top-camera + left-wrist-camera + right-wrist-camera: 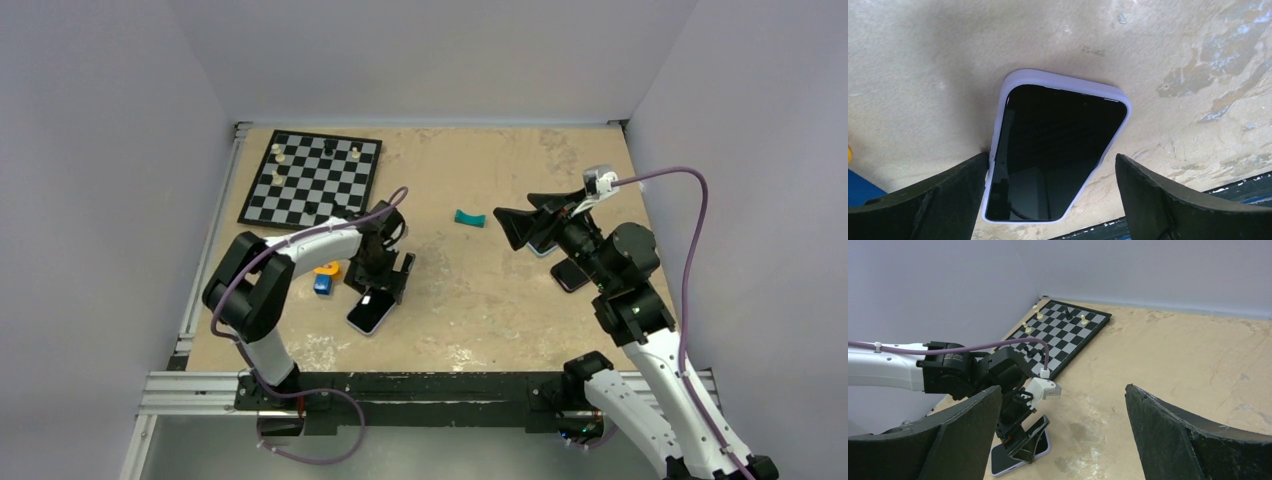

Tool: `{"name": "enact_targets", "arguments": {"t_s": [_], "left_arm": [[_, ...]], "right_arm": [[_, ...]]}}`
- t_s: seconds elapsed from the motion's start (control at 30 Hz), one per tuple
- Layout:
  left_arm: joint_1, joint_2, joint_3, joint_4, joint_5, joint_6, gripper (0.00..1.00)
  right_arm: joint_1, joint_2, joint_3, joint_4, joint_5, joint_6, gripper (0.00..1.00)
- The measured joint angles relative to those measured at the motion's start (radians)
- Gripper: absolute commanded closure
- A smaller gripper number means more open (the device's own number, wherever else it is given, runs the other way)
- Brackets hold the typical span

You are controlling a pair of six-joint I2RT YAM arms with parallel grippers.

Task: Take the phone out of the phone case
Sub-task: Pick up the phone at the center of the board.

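Found left gripper (1050, 165) spread wide, one finger either side of phone (1058, 145), which lay screen-up inside lilac phone case (1048, 77) on table (923, 50), near-left of centre. Found right gripper (1063, 395) spread too, raised at right, holding nothing.

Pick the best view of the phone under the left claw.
Left wrist: the phone lies mid-frame, screen up, lavender case on, inside the open left claw. Top external shows it small; right wrist, partly behind that claw.

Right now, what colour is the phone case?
Pale lavender phone case, clearest in left wrist view.
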Motion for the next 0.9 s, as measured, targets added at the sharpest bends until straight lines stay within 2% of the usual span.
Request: {"name": "enact_targets", "arguments": {"t_s": [0.2, 0.33, 0.4, 0.5, 0.57, 0.63, 0.73, 0.8, 0.87, 0.9], "left_arm": [[-0.069, 0.063, 0.063, -0.045, -0.058, -0.019, 0.00], [-0.114, 0.106, 0.105, -0.080, -0.136, -0.048, 0.09], [-0.127, 0.114, 0.112, -0.088, -0.158, -0.063, 0.14], [-0.141, 0.129, 0.134, -0.109, -0.171, -0.077, 0.34], [-0.149, 0.134, 0.138, -0.113, -0.171, -0.085, 0.40], [-0.150, 0.134, 0.136, -0.108, -0.160, -0.094, 0.38], [-0.146, 0.131, 0.126, -0.098, -0.140, -0.105, 0.25], [-0.146, 0.128, 0.121, -0.092, -0.140, -0.107, 0.20], [-0.146, 0.127, 0.120, -0.092, -0.140, -0.109, 0.23], [-0.146, 0.128, 0.120, -0.091, -0.139, -0.110, 0.34]], "right_arm": [[0.000, 0.002, -0.015, 0.009, 0.000, 0.007, 0.08], [0.000, 0.029, -0.016, 0.008, 0.008, 0.019, 0.09], [0.000, 0.050, -0.016, 0.006, 0.027, 0.031, 0.09], [0.000, 0.082, -0.023, 0.000, 0.040, 0.037, 0.08], [0.000, 0.100, -0.042, -0.010, 0.053, 0.037, 0.08], [0.000, 0.112, -0.062, -0.029, 0.061, 0.032, 0.08], [0.000, 0.123, -0.070, -0.060, 0.080, 0.016, 0.08], [0.000, 0.126, -0.070, -0.071, 0.087, 0.003, 0.07], [0.000, 0.132, -0.070, -0.077, 0.088, -0.013, 0.08], [0.000, 0.139, -0.070, -0.081, 0.088, -0.019, 0.08]]}}
